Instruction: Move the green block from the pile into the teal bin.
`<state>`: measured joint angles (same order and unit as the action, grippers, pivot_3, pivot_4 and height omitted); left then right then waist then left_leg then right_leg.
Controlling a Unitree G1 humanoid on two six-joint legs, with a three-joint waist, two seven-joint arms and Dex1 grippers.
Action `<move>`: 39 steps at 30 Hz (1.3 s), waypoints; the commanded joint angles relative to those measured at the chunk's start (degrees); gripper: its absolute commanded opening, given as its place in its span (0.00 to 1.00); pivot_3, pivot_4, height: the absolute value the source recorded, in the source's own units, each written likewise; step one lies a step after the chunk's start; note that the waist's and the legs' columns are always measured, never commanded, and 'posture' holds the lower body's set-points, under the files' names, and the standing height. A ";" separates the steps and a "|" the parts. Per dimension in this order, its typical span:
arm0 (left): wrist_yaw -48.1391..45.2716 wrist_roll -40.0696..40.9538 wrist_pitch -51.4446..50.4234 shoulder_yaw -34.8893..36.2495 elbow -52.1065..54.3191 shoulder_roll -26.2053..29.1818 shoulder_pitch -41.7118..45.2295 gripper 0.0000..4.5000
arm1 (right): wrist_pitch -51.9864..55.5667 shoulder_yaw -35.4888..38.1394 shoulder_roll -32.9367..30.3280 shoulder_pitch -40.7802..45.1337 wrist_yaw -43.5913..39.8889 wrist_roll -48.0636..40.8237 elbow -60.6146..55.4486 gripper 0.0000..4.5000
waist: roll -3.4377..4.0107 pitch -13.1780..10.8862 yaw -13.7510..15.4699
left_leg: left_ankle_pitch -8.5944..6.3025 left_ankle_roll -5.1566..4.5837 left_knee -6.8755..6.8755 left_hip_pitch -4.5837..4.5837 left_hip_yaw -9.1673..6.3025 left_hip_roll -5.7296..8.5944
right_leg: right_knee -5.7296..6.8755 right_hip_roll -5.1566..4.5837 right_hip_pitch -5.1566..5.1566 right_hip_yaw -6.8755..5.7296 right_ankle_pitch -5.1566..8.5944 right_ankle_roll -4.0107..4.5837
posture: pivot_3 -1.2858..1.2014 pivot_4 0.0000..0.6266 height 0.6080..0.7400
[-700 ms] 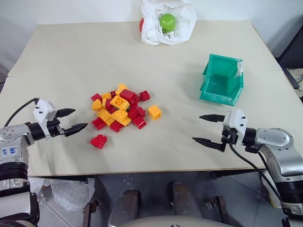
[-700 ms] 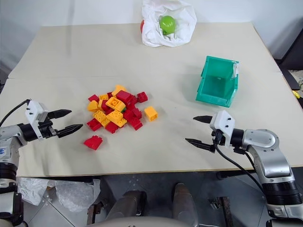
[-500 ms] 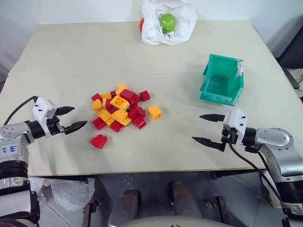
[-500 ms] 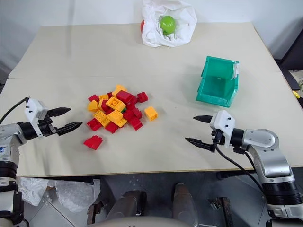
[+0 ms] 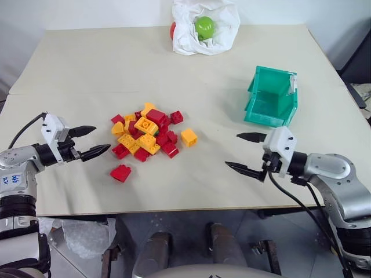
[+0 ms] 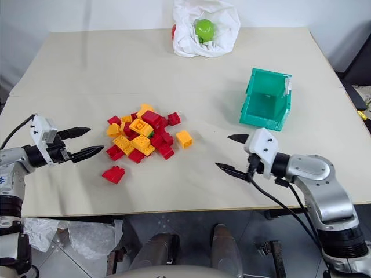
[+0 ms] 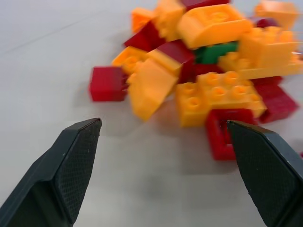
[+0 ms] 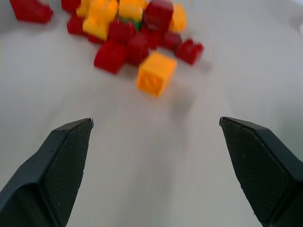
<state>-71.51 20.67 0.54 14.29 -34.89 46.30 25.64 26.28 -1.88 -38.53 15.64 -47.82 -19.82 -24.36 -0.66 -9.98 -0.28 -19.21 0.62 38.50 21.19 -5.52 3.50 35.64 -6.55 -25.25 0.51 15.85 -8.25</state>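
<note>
Matte beige table (image 5: 87, 63), flat top with a seam line across the middle. Pile (image 5: 148, 135) of glossy studded plastic bricks, red and yellow, sits left of centre. Mostly squarish blocks, a few with sloped or rounded tops. One red brick (image 5: 121, 172) lies apart on the near-left side of the pile, one yellow cube (image 5: 189, 137) just off its right edge.

Green block (image 7: 215, 51) is buried in the pile: in the left wrist view only a dark green sliver shows, wedged under a rounded yellow brick and beside a long yellow studded one. A speck of green also shows amid the red bricks in the right wrist view (image 8: 124, 20).

Teal bin (image 5: 272, 97): smooth hard plastic, boxy, sloped cut-away front facing the near edge, small white tag on its right wall. Stands well right of the pile, nothing visible inside.

Left gripper (image 5: 90, 142): pointed black fingers with textured pads, spread wide, holding nothing, just left of the pile and aimed at it. Right gripper (image 5: 244, 154): same fingers, spread wide, empty, on the near side of the bin, pointing toward the pile.

Far edge: crumpled white plastic wrap (image 5: 206, 26) around a lime-green ball (image 5: 204, 25), something red (image 5: 173, 29) at its left side.
</note>
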 commanded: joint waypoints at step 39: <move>-13.36 7.15 15.57 4.42 -7.94 -4.14 4.62 1.00 | -4.42 -19.84 49.60 45.08 31.34 19.89 67.71 0.01 | 0.03 0.06 -4.52 | 0.07 0.16 -0.02 -0.06 -0.03 -0.03 | 0.61 0.01 -0.24 -0.18 -0.02 0.16 | 0.52 0.24 1.00</move>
<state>-85.14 27.04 15.51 17.52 -44.95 41.90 30.64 21.47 -22.20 7.46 59.42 -17.71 -0.86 40.85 -0.63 -9.92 -4.81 -19.14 0.78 38.48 21.13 -5.55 3.46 36.24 -6.54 -25.49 0.32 15.83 -8.08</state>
